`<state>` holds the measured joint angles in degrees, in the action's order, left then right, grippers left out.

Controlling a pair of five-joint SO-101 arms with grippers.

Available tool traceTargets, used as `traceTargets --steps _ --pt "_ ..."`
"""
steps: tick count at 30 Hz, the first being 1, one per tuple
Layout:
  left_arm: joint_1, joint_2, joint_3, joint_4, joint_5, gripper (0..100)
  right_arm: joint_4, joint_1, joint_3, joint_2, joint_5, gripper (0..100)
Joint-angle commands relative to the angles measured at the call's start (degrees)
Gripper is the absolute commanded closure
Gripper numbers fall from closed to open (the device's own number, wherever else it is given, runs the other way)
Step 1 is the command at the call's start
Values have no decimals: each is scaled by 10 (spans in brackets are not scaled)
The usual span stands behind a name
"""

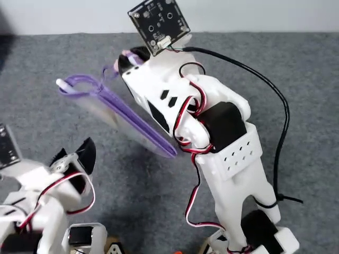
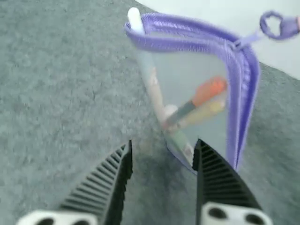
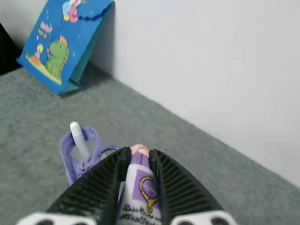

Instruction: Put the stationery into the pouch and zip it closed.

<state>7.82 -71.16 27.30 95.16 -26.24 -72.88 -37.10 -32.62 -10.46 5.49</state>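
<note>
The right gripper [image 3: 138, 157] is clenching a purple tag [image 3: 140, 187] that is hanging off the pouch [image 1: 132, 124], with a small pink piece showing just past the fingertips. In the high view this gripper is sitting at the far upper end of the pouch, right where the purple loop [image 2: 271, 22] of the zip is coming off the trim.

The pouch itself is clear with a purple zip border, and it is standing on edge rather than lying flat, slanting down beneath the right arm. Whether its low end is touching the grey bench [image 1: 296, 79] is not something I can tell.

Stationery is sitting inside the pouch: an orange-capped pen [image 2: 206, 93] is lying at a slant behind the clear side, with some paler items blurred around it. A white pen [image 2: 135, 18] is poking out past the purple border at the pouch's top corner, opposite the loop.

The left gripper [image 2: 161, 154] is released, its jaws partly open, and is hanging just short of the pouch, facing the clear side and gripping nothing.

Beyond the pouch, a blue gift bag [image 3: 65, 37] is leaning against a white wall [image 3: 211, 61].
</note>
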Motion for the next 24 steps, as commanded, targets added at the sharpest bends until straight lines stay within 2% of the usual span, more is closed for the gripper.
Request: traceTargets --steps 1,8,11,16,20,24 --pt "-2 4 43 -59 21 794 -33 8 -27 -46 -5 991" --pt "-2 17 88 -142 23 794 -93 27 -27 -101 -4 991" --pt "-2 63 89 -170 22 794 -116 57 -26 -114 -5 991" --pt "-9 181 35 -226 22 794 -220 87 -26 -147 -7 991" --pt "-68 287 -56 -229 21 794 -276 89 -25 -173 -36 991" --pt "-181 369 -142 -220 20 794 -296 89 -25 -182 -54 991"
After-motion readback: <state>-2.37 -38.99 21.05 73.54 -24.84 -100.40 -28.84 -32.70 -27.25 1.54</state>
